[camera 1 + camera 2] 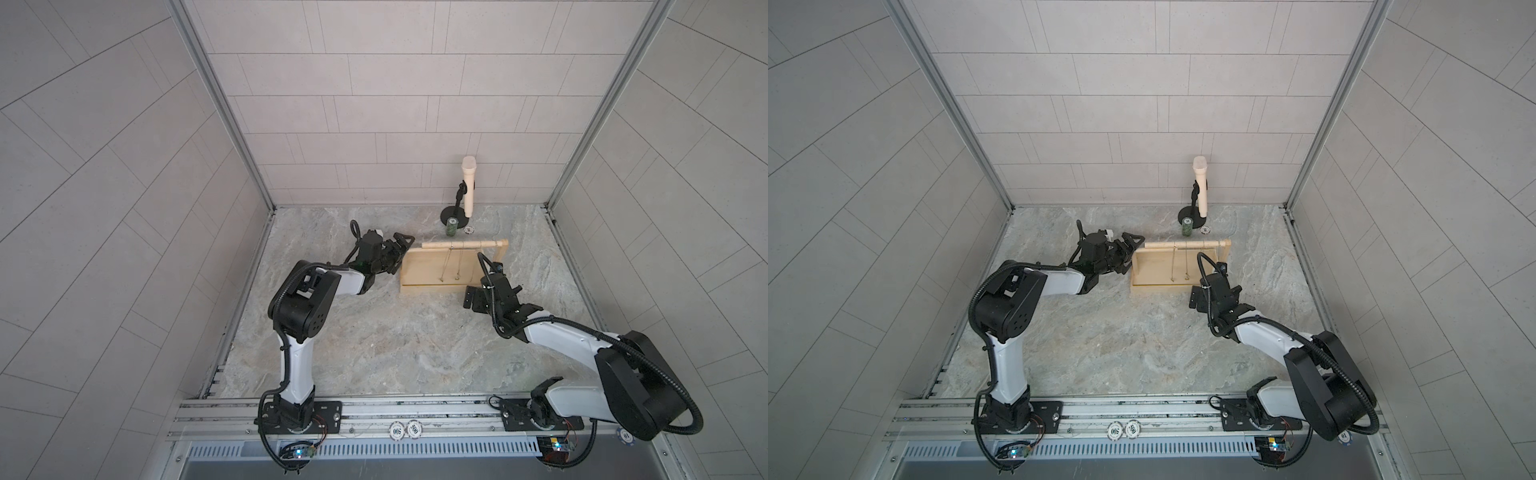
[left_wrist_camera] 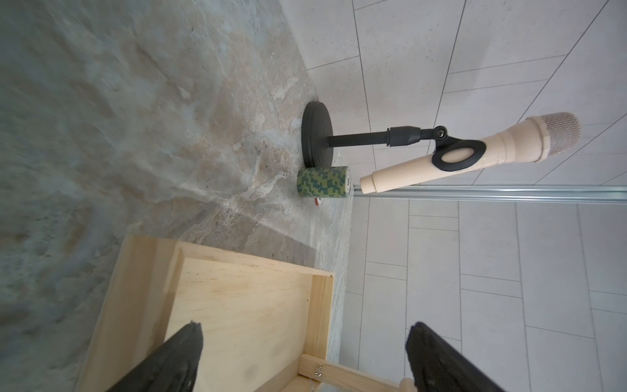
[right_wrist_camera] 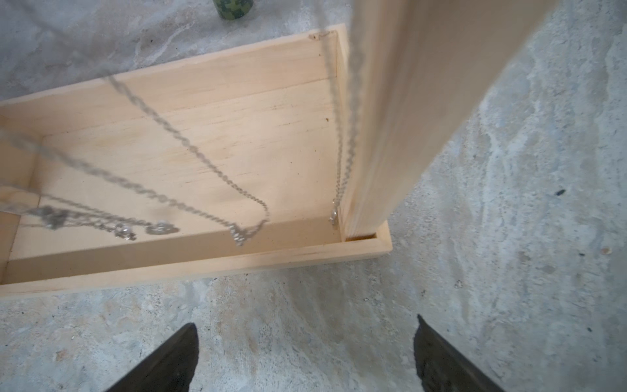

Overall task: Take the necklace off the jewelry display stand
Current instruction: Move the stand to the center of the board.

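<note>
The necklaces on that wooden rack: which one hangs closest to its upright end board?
The chain hanging right beside the upright end board, its pendant by the tray corner. The other necklaces hang farther along, away from it.

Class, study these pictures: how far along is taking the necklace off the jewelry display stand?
Done: only the approach; the open, empty left hand and right hand sit beside the jewelry display stand. In hand: nothing. Left: everything else, since the necklaces hang from the dowel bar; one must be gripped and slid off.
</note>
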{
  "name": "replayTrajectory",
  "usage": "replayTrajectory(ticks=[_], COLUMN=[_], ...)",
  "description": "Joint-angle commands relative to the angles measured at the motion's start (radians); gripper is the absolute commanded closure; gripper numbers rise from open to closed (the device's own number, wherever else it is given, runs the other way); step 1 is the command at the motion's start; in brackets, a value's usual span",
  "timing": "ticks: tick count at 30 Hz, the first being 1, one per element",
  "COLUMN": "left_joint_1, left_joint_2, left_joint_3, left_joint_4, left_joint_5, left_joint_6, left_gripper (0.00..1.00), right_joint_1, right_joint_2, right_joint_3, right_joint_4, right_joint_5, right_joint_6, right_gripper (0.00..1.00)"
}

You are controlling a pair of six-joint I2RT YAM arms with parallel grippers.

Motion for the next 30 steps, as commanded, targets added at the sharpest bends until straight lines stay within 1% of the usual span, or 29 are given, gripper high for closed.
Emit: replayTrajectory(ticks=[1, 5, 11, 14, 18, 20, 22, 24, 25, 26, 28, 30], left_joint_1=[0.012, 0.032, 0.053, 0.053, 0.05, 0.05, 0.05, 0.056, 0.062, 0.07, 0.092, 0.099], left_joint_2=[-0.067, -0.166, -0.312, -0.408, -0.565, -0.633, -0.696, -0.767, -0.802, -0.84, -0.92, -1.001], left_joint_3=[0.027, 0.043, 0.079, 0.068, -0.007, -0.044, -0.097, -0.174, -0.206, -0.247, -0.325, -0.38], left_joint_4=[-0.195, -0.405, -0.68, -0.803, -0.89, -0.922, -0.923, -0.903, -0.904, -0.883, -0.834, -0.821], left_joint_5=[-0.015, -0.079, -0.201, -0.318, -0.521, -0.589, -0.614, -0.621, -0.616, -0.59, -0.529, -0.515], left_joint_6=[0.143, 0.295, 0.486, 0.575, 0.642, 0.656, 0.632, 0.541, 0.497, 0.481, 0.475, 0.474], left_gripper=[0.0, 0.0, 0.0, 0.0, 0.0, 0.0, 0.0, 0.0, 0.0, 0.0, 0.0, 0.0], right_joint_1=[-0.002, 0.022, 0.119, 0.195, 0.322, 0.375, 0.426, 0.482, 0.507, 0.538, 0.59, 0.631], right_joint_2=[-0.036, -0.056, -0.069, -0.061, -0.024, 0.018, 0.067, 0.124, 0.15, 0.18, 0.237, 0.309], right_joint_3=[-0.013, -0.018, -0.01, -0.009, 0.005, 0.03, 0.063, 0.107, 0.137, 0.16, 0.215, 0.292], right_joint_4=[-0.05, -0.081, -0.134, -0.146, -0.134, -0.131, -0.121, -0.116, -0.111, -0.109, -0.112, -0.121], right_joint_5=[0.001, 0.027, 0.13, 0.19, 0.297, 0.334, 0.36, 0.392, 0.403, 0.422, 0.453, 0.472], right_joint_6=[0.026, 0.031, 0.044, 0.073, 0.093, 0.097, 0.096, 0.098, 0.098, 0.096, 0.091, 0.076], right_gripper=[0.0, 0.0, 0.0, 0.0, 0.0, 0.0, 0.0, 0.0, 0.0, 0.0, 0.0, 0.0])
